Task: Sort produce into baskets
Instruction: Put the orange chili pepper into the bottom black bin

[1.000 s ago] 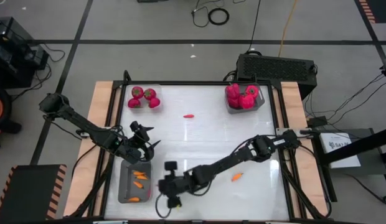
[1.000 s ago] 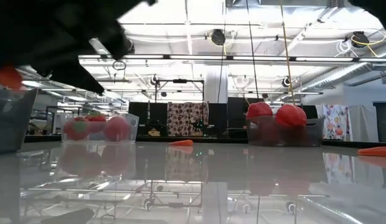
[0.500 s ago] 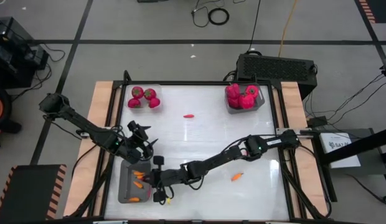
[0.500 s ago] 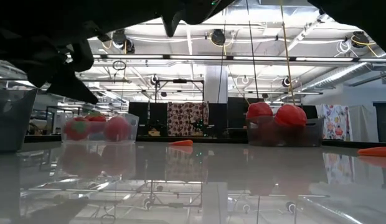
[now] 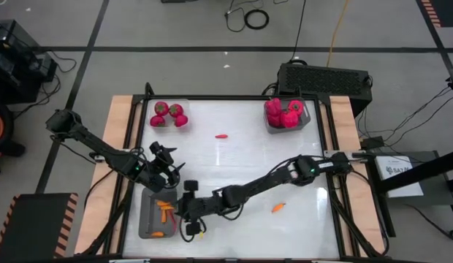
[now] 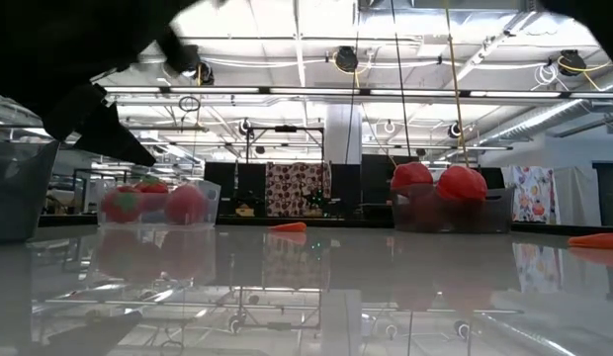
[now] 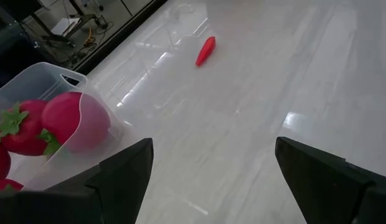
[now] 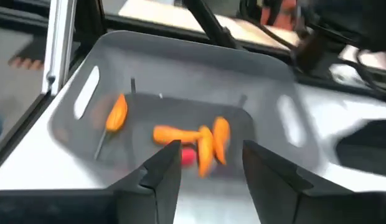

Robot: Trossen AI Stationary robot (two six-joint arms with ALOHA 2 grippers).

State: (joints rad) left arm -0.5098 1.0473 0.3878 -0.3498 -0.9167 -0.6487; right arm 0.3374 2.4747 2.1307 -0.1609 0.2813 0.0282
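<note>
Below open right claw (image 8: 202, 171): grey tub (image 8: 187, 74) holding orange chillies (image 8: 205, 140).

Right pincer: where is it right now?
High view: the right pincer sits open at the table's front left, at the grey tub of orange chillies, near the left pincer.

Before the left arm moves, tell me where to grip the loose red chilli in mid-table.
Grip the red chilli across its thicker middle, coming straight down from above. It lies flat and alone on the table, slim and tapered, so jaws set across its long axis should likely hold best.
</note>
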